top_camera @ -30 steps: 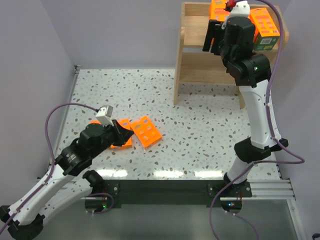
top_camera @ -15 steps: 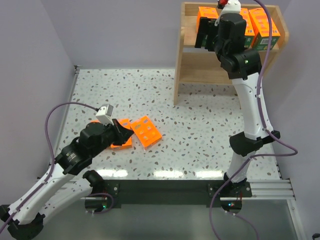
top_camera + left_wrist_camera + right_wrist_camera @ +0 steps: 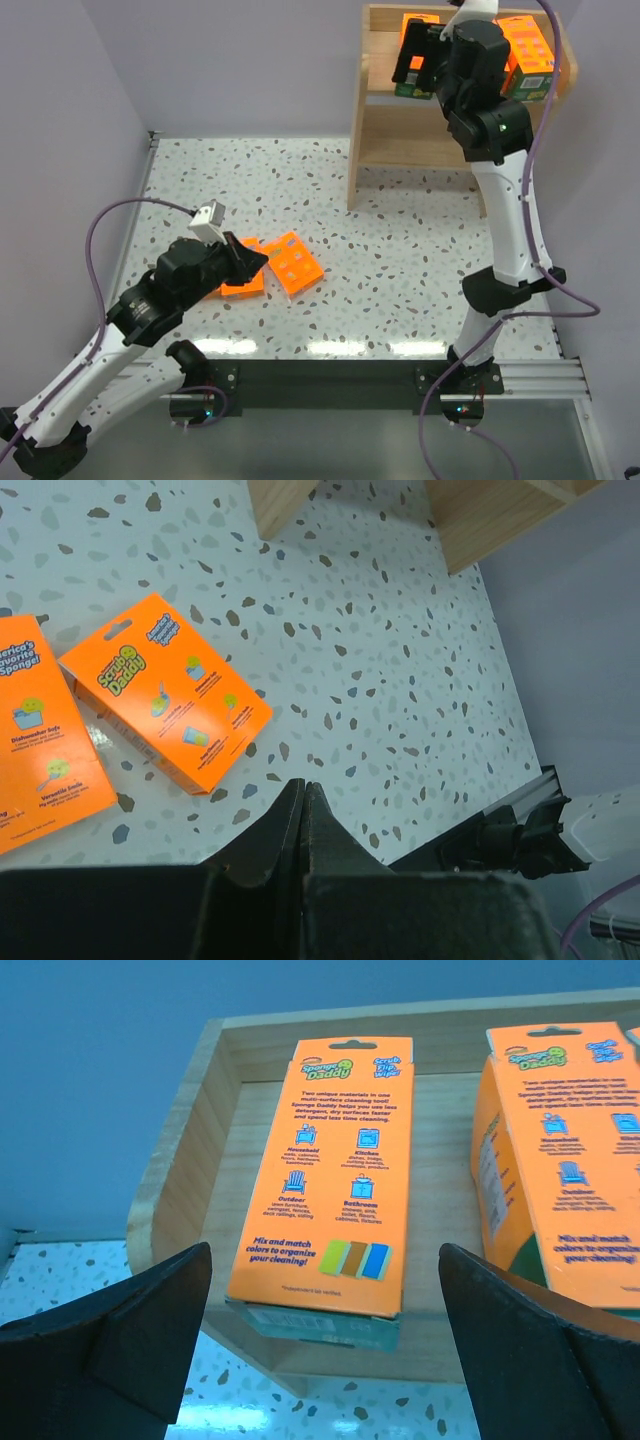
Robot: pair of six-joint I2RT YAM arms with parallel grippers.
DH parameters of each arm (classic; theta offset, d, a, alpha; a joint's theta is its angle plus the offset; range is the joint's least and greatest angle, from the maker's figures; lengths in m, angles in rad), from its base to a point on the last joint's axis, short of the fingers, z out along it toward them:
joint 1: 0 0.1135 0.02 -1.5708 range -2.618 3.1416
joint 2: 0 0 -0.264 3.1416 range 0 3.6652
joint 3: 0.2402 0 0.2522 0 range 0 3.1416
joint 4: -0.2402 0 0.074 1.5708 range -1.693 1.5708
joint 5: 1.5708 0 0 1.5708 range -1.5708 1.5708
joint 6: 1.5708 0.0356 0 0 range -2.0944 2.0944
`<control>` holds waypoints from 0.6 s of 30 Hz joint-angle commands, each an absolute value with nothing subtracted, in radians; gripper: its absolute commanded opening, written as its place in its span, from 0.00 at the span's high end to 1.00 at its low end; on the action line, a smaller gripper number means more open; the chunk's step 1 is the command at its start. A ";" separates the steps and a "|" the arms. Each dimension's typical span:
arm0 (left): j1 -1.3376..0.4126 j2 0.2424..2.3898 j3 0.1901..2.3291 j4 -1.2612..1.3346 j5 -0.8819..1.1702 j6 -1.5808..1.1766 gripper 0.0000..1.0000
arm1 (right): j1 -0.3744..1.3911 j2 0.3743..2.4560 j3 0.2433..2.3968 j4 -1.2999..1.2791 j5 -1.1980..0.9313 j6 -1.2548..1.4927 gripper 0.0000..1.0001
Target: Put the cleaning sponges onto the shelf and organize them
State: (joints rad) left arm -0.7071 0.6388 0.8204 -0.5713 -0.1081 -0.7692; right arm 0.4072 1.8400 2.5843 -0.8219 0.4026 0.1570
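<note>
Well above the speckled table [image 3: 400, 260], the left gripper [image 3: 303, 810] is held closed, with flat cleaning sponges [image 3: 165, 705] below. Farther back, on the shelf [image 3: 190, 1160], one sponge pack [image 3: 335, 1160] is framed, untouched, by the wide-open right gripper [image 3: 325, 1260]. Another pack [image 3: 560, 1150] is set beside it.

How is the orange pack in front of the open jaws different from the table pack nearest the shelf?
The shelf pack sits on the wooden shelf; the table pack lies flat on the speckled table. The shelf pack shows a dark green end; the table pack looks all orange. Both are orange printed packs.
</note>
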 commanded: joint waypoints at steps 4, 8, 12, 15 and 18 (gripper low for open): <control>-0.706 0.672 0.916 -0.543 -0.092 -0.741 1.00 | 0.403 1.567 2.473 -0.759 0.439 0.184 0.09; -0.706 0.703 0.933 -0.514 -0.068 -0.733 1.00 | 0.405 1.426 2.294 -0.805 0.547 0.230 0.64; -0.706 0.738 0.925 -0.466 -0.040 -0.727 1.00 | 0.400 1.353 2.139 -0.841 0.577 0.262 1.00; -0.706 0.755 0.919 -0.446 -0.015 -0.726 1.00 | 0.379 1.353 2.103 -0.818 0.537 0.236 1.00; -0.707 0.756 0.916 -0.443 -0.012 -0.726 1.00 | 0.327 1.394 2.127 -0.812 0.474 0.229 1.00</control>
State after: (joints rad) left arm -0.7071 0.7643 0.8974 -0.5121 -0.0410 -0.7475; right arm 0.3595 1.3178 2.1357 -0.8108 0.5266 0.2302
